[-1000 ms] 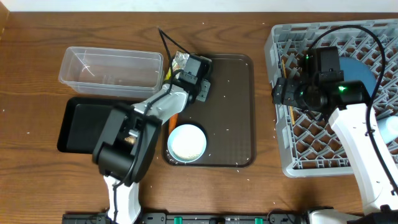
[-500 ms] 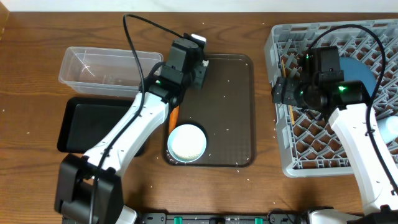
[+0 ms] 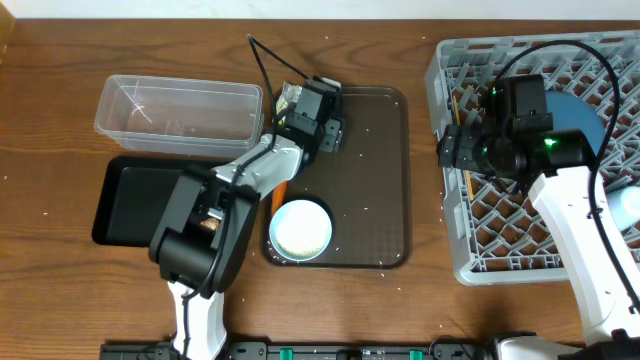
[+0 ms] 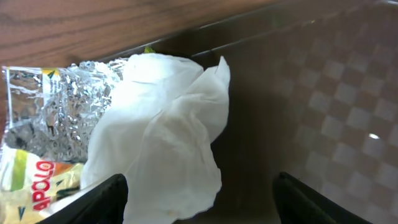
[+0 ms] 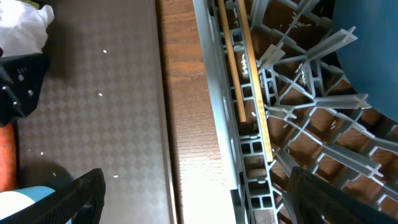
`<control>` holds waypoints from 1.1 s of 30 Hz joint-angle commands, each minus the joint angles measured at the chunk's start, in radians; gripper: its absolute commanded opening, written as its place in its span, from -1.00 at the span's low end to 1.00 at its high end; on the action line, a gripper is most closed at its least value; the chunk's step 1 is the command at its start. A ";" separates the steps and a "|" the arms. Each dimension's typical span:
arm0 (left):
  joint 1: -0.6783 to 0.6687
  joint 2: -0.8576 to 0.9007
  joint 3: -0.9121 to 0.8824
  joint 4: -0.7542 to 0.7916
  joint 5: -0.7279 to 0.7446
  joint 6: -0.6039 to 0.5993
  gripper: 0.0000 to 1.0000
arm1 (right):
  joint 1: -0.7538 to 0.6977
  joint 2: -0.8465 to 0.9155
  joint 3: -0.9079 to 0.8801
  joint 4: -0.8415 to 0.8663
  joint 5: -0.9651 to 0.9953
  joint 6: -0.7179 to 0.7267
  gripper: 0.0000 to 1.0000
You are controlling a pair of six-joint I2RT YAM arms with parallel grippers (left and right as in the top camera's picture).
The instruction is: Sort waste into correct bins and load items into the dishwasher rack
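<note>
The crumpled white and foil wrapper [image 4: 158, 134] lies in the far left corner of the brown serving tray [image 3: 370, 180]. My left gripper [image 4: 202, 205] is open around its near edge and not closed on it; seen from above, the wrapper [image 3: 289, 97] peeks out beside the left gripper [image 3: 304, 104]. An orange carrot [image 3: 280, 188] and a white bowl [image 3: 300, 228] lie on the tray's left side. My right gripper [image 5: 205, 199] hangs open and empty over the rack's left edge. Chopsticks [image 5: 245, 68] and a dark-blue bowl [image 3: 588, 118] sit in the grey dishwasher rack [image 3: 470, 250].
A clear tub [image 3: 180, 110] stands at the back left, with a black tray [image 3: 125, 200] in front of it. Rice grains are scattered over the brown tray and table. A strip of bare wood [image 5: 186, 124] separates tray and rack.
The left gripper has opened at the wrapper. Its arm stretched out half a second ago and is now folded again as before. The right arm has not moved.
</note>
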 commanded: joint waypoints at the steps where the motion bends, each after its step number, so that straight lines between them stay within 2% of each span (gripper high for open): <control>1: 0.006 0.021 0.007 0.007 -0.027 0.006 0.49 | -0.009 -0.004 -0.001 0.000 0.006 -0.011 0.77; 5: 0.006 0.053 0.007 0.003 -0.027 0.006 0.22 | -0.009 -0.004 -0.001 0.000 0.006 -0.011 0.77; 9: 0.009 0.071 0.007 0.002 -0.027 0.006 0.18 | -0.008 -0.004 -0.001 0.000 0.006 -0.011 0.77; 10: 0.011 0.071 0.007 0.002 -0.027 0.006 0.09 | -0.008 -0.004 -0.001 0.000 0.006 -0.011 0.77; 16: 0.007 0.017 0.008 -0.049 0.008 0.002 -0.84 | -0.008 -0.004 -0.001 -0.001 0.006 -0.011 0.77; 20: 0.007 -0.110 0.009 -0.140 0.072 0.001 -0.88 | -0.008 -0.004 -0.001 0.001 0.006 -0.011 0.77; 26: 0.017 -0.355 0.009 -0.285 0.056 0.003 -0.88 | -0.008 -0.004 -0.001 0.001 0.006 -0.011 0.77; 30: 0.046 -0.459 0.008 -0.321 -0.064 0.001 -0.88 | -0.008 -0.004 -0.001 0.010 0.006 -0.011 0.77; 33: 0.082 -0.468 0.008 -0.322 -0.180 -0.003 -0.88 | -0.008 -0.004 -0.001 0.012 0.006 -0.011 0.77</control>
